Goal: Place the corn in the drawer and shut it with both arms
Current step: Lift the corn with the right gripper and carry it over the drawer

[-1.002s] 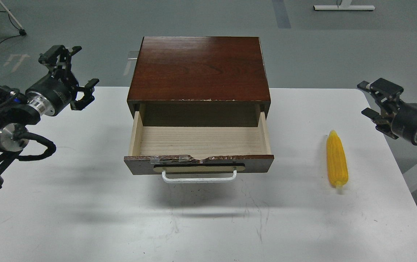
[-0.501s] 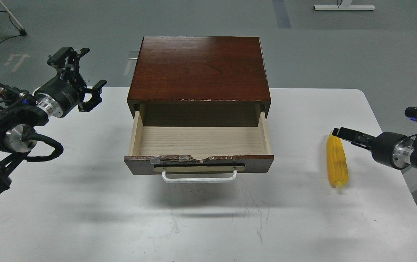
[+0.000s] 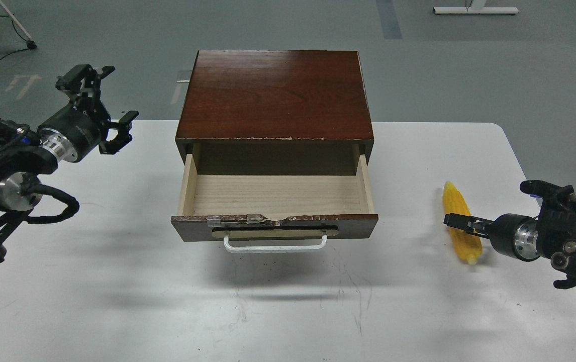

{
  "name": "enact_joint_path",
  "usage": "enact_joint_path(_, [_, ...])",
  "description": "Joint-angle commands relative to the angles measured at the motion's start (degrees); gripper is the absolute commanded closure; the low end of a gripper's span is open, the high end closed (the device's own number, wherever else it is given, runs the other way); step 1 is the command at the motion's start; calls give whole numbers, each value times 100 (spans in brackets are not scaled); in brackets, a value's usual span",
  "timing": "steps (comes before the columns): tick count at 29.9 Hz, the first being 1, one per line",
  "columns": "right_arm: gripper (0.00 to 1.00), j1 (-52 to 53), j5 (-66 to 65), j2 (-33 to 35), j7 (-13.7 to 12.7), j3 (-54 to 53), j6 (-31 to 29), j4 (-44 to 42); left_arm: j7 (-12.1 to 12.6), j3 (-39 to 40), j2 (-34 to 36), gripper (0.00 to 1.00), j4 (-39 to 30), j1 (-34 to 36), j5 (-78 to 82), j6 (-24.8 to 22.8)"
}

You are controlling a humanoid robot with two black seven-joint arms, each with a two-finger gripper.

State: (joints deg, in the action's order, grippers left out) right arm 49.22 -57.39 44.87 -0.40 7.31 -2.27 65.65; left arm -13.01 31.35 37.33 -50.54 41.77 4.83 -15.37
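The corn (image 3: 455, 200) lies on the white table (image 3: 117, 301), right of the drawer, its tip pointing away and tilted a little left. The drawer (image 3: 273, 226) is pulled open, its pale wood inside (image 3: 278, 193) empty, white bar handle (image 3: 275, 245) in front. My right gripper (image 3: 461, 221) comes in low from the right, and one thin black finger lies across the middle of the corn. I cannot tell whether it is closed on the cob. My left gripper (image 3: 117, 93) is open and empty, held above the table's far left corner.
The dark reddish-brown cabinet (image 3: 275, 93) housing the drawer stands at the back middle of the table. The table's right edge is close behind the right arm. Grey floor with cables and stand feet lies beyond.
My right gripper has dropped and moved forward along the corn to its middle. The corn's tip has swung slightly left. My left gripper moved a little right, then back left.
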Motion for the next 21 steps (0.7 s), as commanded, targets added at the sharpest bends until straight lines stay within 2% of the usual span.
enact_joint_path(1, [93, 44, 17, -5, -48, -19, 94, 27, 0, -7, 3, 2, 0, -3, 0, 8])
enact_joint_path(2, [100, 70, 17, -5, -4, -28, 225, 27, 0, -7, 3, 2, 0, -3, 9, 8])
enact_joint_path(5, [100, 184, 9, 21, 101, -19, 376, 62, 0, -15, 3, 2, 0, -3, 9, 43])
enact_joint_path(7, [100, 360, -149, 74, 268, 42, 455, 97, 0, -24, 3, 2, 0, -11, 9, 148])
enact_joint_path(10, [100, 948, -1710, 372, 663, 51, 946, 1, 0, -24, 3, 2, 0, -3, 9, 184])
enact_joint_path(11, [100, 1289, -2445, 443, 934, 43, 1200, -78, 0, -24, 11, 2, 0, -3, 9, 184])
enact_joint_path(12, [100, 1292, -2452, 443, 937, 42, 1202, -79, 0, -24, 12, 2, 0, -3, 9, 184])
enact_joint_path(14, [100, 2062, -3537, 470, 1627, 34, 1587, -35, 0, -24, 3, 2, 9, 15, 9, 184])
enact_joint_path(15, [100, 2240, -3795, 478, 1866, 42, 1667, 17, 0, -24, 3, 2, 9, 15, 9, 184])
enact_joint_path(16, [100, 2546, -4293, 496, 2486, 42, 1807, 218, 0, -24, -6, 2, 0, 24, 18, 184])
enact_joint_path(17, [100, 2819, -4777, 531, 2840, 42, 1887, 359, 0, -24, -6, 2, 0, 24, 9, 192])
enact_joint_path(21, [100, 3365, -5475, 461, 2840, -10, 1949, 554, 0, -24, 3, 2, 0, 24, 9, 201])
